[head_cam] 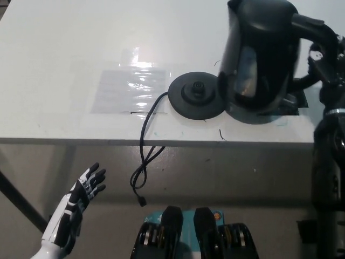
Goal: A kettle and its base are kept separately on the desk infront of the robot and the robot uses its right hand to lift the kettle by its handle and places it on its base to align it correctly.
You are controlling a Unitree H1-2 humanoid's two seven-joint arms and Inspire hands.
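PROGRESS: holding kettle point(259, 59) by its handle point(315, 32), carrying it just right of base point(197, 96), its lower edge overlapping base rim; seating and aligning not yet done | RIGHT HAND point(322, 67): fingers gripping handle | LEFT HAND point(81, 194): resting below bench point(64, 43) edge, fingers spreading apart, holding nothing | KETTLE: glossy black, lid closed, tilting slightly.

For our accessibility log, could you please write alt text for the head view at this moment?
The robot's black right hand grips the handle of a black kettle beside its round black base on a white desk. The base's cord hangs over the desk's front edge. The white left hand rests open at lower left, below the desk.
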